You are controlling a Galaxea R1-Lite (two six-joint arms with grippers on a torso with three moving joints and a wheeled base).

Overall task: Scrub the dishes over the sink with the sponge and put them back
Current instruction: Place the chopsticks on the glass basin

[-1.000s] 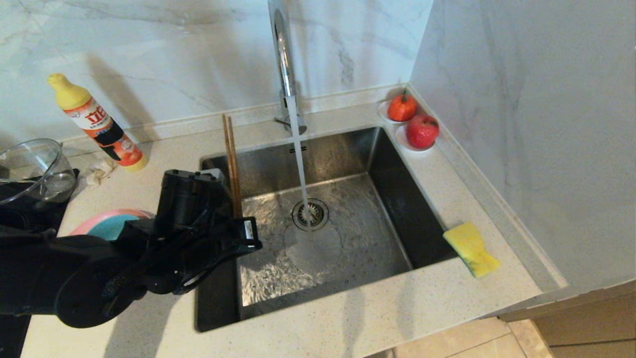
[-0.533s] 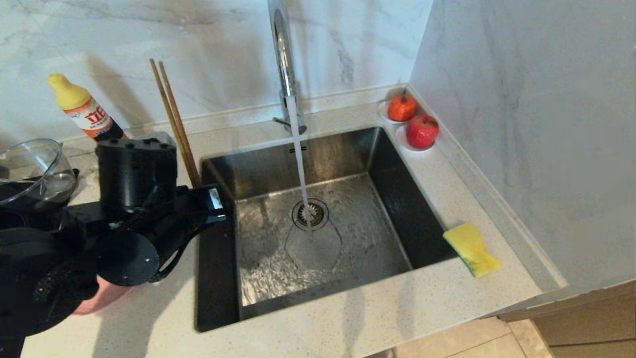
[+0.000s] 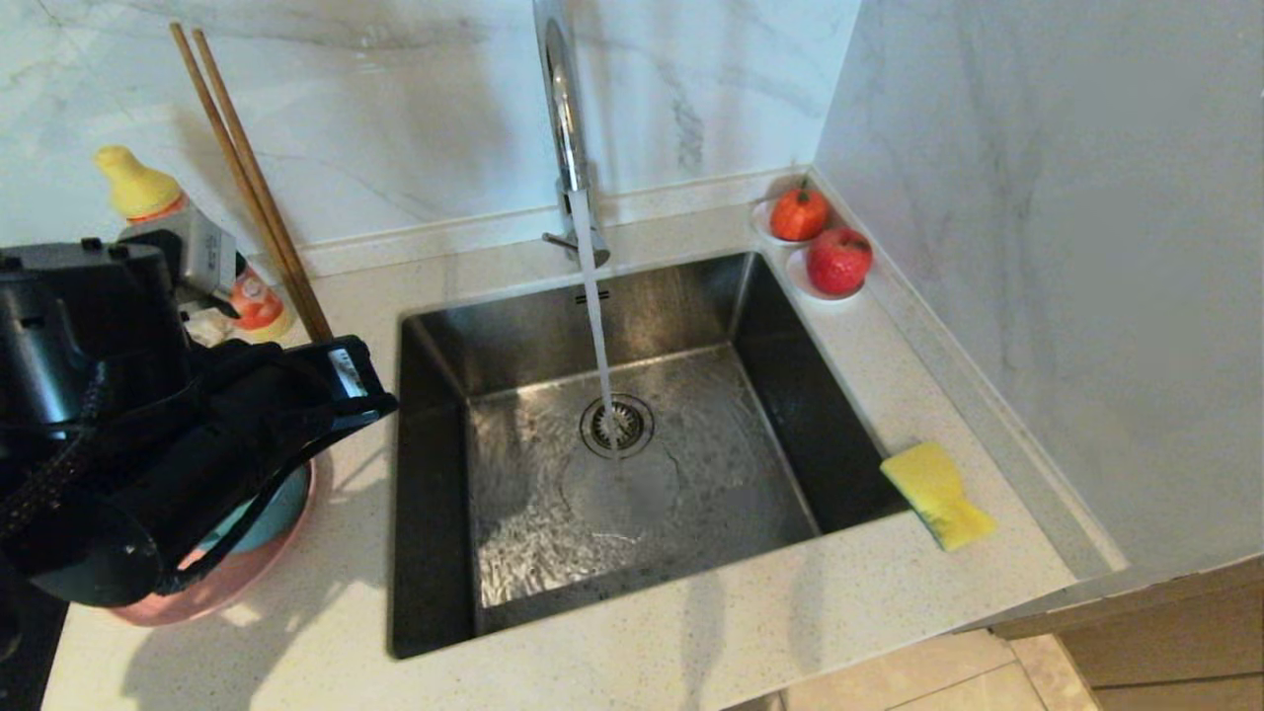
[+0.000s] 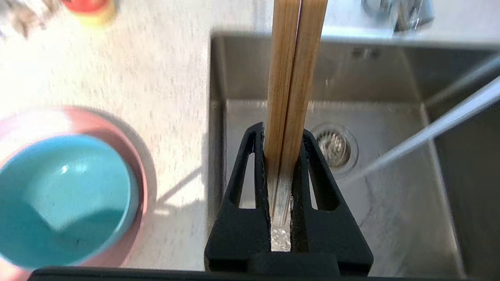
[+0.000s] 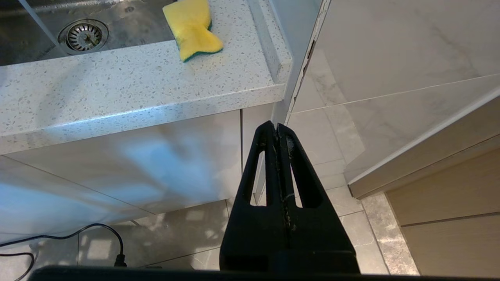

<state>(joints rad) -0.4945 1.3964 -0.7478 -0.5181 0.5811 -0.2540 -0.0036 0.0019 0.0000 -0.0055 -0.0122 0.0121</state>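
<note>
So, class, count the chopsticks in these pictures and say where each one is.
2. Both chopsticks are clamped side by side in the left claw, pointing up past the detergent bottle, left of the sink. Others may be hidden behind the arm.

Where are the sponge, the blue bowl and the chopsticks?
sponge (image 3: pixel 936 494), head view, middle of its yellow top.
blue bowl (image 4: pixel 58 195), left wrist view, inside bottom.
chopsticks (image 4: pixel 293 78), left wrist view, mid-length of the pair.

Matte black arm, white label, black claw (image 4: pixel 284 134) with slotted triangular fingers
</note>
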